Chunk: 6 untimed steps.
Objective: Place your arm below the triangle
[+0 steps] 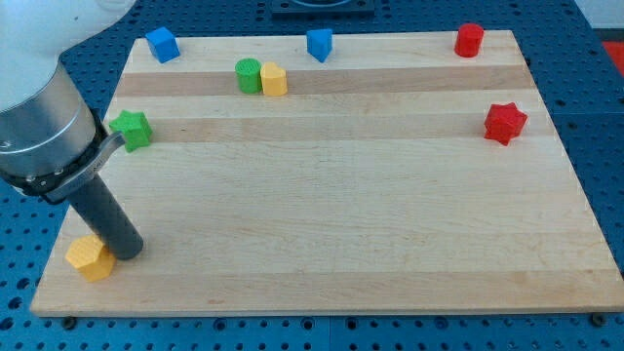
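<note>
The blue triangle block (319,44) stands near the board's top edge, a little left of centre. My tip (128,251) is at the board's bottom left, touching the right side of a yellow hexagon block (90,257). The tip is far below and to the left of the triangle. The dark rod rises up-left from the tip to the arm's grey body at the view's left edge.
A blue cube (162,44) sits at the top left. A green cylinder (250,75) and a yellow block (274,80) touch each other. A green star (131,129) is at the left edge. A red cylinder (469,40) and a red star (505,122) are at the right.
</note>
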{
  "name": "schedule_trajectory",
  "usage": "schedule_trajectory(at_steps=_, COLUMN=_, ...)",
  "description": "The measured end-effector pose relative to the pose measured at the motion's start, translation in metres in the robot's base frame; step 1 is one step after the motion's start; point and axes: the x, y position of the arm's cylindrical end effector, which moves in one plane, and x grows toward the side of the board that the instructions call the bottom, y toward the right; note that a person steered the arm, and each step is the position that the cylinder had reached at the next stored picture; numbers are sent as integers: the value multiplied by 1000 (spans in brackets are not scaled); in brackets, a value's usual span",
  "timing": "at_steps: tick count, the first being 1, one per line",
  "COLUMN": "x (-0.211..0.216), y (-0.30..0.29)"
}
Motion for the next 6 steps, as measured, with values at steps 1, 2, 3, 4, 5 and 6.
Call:
schedule_trajectory(at_steps=1, x=-4, y=20)
schedule_trajectory(at_steps=2, x=-27, y=75)
schedule_trajectory(at_steps=3, x=-69, y=101)
schedule_trajectory(at_steps=4, x=-110, y=141)
schedule_trajectory(at_steps=5, x=-140, y=194)
schedule_trajectory(at_steps=6, x=-191, y=224)
